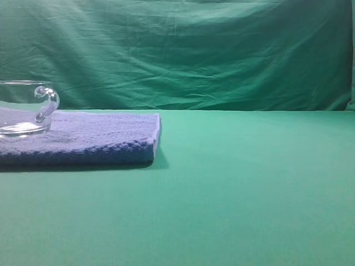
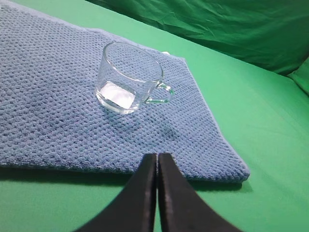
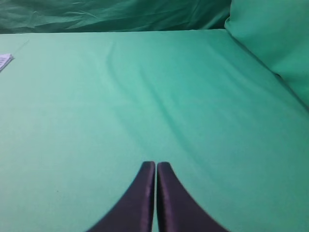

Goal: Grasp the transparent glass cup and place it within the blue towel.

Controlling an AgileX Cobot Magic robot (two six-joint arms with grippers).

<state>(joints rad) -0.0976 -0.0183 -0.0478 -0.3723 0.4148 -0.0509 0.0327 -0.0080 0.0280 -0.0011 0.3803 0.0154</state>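
Observation:
The transparent glass cup (image 2: pixel 129 77) stands upright on the blue towel (image 2: pixel 53 106), its loop handle pointing right. In the exterior view the cup (image 1: pixel 28 108) sits at the left edge on the towel (image 1: pixel 105 136), partly cut off by the frame. My left gripper (image 2: pixel 157 155) is shut and empty, hanging near the towel's front edge, well short of the cup. My right gripper (image 3: pixel 156 164) is shut with nothing in it, over bare green cloth. Neither gripper shows in the exterior view.
Green cloth (image 1: pixel 249 188) covers the table and a green backdrop (image 1: pixel 194 50) hangs behind. A corner of the towel shows at the far left in the right wrist view. A raised green fold (image 3: pixel 275 38) stands at the right.

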